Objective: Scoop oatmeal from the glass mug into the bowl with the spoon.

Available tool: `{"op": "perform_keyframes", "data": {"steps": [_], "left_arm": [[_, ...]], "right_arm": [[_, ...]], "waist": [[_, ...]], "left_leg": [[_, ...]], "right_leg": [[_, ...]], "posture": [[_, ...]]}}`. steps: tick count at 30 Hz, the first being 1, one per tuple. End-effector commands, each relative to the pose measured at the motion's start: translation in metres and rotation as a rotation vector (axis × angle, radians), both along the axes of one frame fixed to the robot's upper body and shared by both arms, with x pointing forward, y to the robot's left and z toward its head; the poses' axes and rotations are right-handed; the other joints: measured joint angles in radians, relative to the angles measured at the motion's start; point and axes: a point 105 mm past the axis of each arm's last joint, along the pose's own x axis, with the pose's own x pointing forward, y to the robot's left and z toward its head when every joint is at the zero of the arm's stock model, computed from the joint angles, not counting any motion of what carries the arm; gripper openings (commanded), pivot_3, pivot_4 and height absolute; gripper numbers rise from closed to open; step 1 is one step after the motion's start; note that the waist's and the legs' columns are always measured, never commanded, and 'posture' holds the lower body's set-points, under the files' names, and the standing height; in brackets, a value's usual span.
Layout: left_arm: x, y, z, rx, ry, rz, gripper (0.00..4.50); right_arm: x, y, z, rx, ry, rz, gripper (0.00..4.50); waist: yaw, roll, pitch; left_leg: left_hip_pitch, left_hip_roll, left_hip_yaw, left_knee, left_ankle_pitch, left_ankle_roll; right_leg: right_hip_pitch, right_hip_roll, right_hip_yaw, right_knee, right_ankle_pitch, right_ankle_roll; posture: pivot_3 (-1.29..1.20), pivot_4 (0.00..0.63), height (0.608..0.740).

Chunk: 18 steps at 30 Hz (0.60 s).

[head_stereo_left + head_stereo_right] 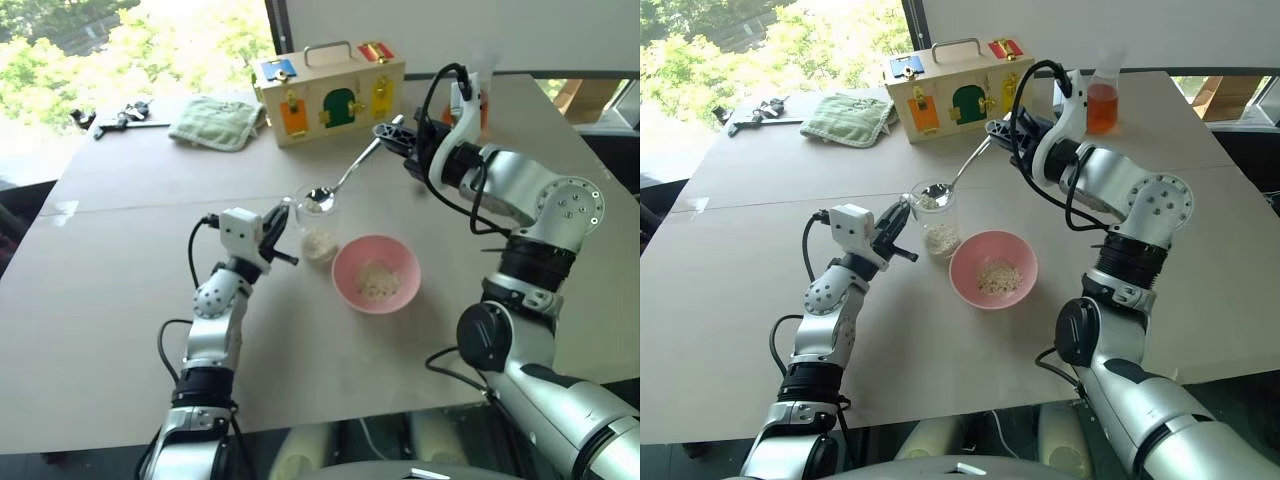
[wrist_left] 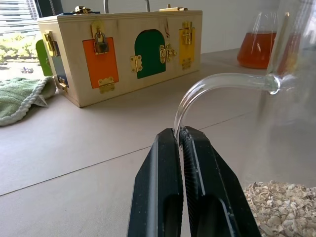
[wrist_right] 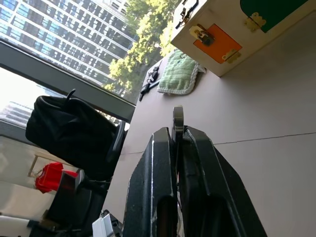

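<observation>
Clear glass mug (image 1: 318,228), table centre: pale oatmeal (image 1: 319,243) remains; left gripper (image 1: 283,235) pinches its handle. Pink bowl (image 1: 345,291), right: partly filled. Silver spoon (image 1: 340,185), loaded above the mug, clamped by right gripper (image 1: 388,133). Scooping unfinished.

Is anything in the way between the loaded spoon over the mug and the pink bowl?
Nothing visible. The spoon, held by the right claw, sits over the glass mug; the bowl is right beside the mug, with only bare table between them.

Bright daylight from window (image 1: 120,40) behind table (image 1: 130,300); outdoors overexposed; soft shadows; wrist views sharp.
</observation>
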Motion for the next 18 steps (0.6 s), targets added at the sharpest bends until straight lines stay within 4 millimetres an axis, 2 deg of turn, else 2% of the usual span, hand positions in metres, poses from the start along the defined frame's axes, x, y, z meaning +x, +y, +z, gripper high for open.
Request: {"op": "perform_keyframes", "data": {"steps": [1, 7, 18], "left_arm": [[-0.001, -0.004, -0.004, -0.015, 0.006, -0.010, 0.01], [-0.001, -0.006, -0.002, -0.025, -0.003, -0.019, 0.01], [0.002, -0.004, 0.001, -0.035, -0.018, -0.016, 0.01]], "right_arm": [[-0.004, 0.000, 0.011, 0.079, -0.010, 0.004, 0.00], [-0.004, -0.001, 0.004, 0.115, 0.039, -0.009, 0.00], [-0.003, -0.011, 0.006, 0.147, 0.054, -0.020, 0.00]], "waist": [[0.000, 0.000, 0.000], [0.001, 0.000, 0.000], [-0.001, 0.000, 0.000]], "left_leg": [[0.000, 0.000, 0.000, 0.000, 0.000, 0.000], [0.000, 0.000, 0.000, 0.000, 0.000, 0.000], [0.000, 0.000, 0.000, 0.000, 0.000, 0.000]], "right_leg": [[0.000, 0.000, 0.000, 0.000, 0.000, 0.000], [0.000, 0.000, 0.000, 0.000, 0.000, 0.000], [0.000, 0.000, 0.000, 0.000, 0.000, 0.000]], "posture": [[0.00, 0.150, 0.740], [0.00, 0.150, 0.740], [0.00, 0.150, 0.740]]}}
